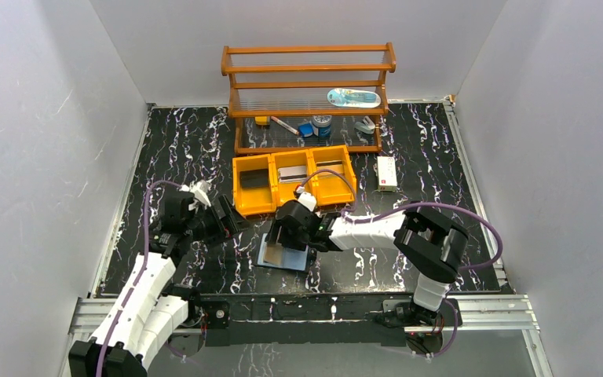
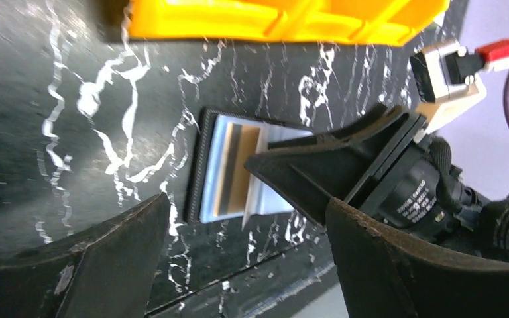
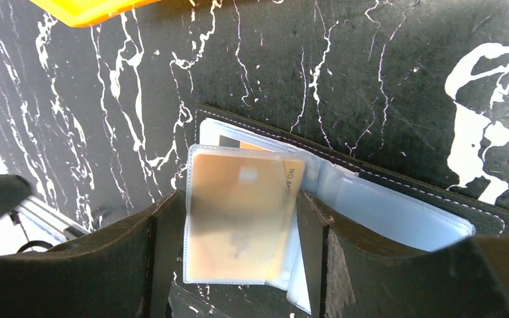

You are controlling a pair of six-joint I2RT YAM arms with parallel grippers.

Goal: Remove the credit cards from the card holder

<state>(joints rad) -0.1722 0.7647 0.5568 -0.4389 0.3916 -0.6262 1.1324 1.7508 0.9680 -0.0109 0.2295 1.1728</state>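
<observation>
- Card holder [image 1: 276,256] lies open on the table [image 1: 180,141], pale inside up, just in front of the yellow bin [image 1: 239,188], between the two arms.
- Right gripper [image 3: 238,202] is down over the holder, jaws fairly wide, one finger [image 3: 162,258] on each side of a tan card [image 3: 238,232] in its clear sleeve.
- Fingers look to be at the sleeve's edges; cannot tell if they actually pinch it.
- A second card edge shows behind the tan one, in the same panel; the other panel looks clear.
- Left gripper [image 1: 224,214] hangs just left of the holder, jaws spread wide, holding nothing.
</observation>
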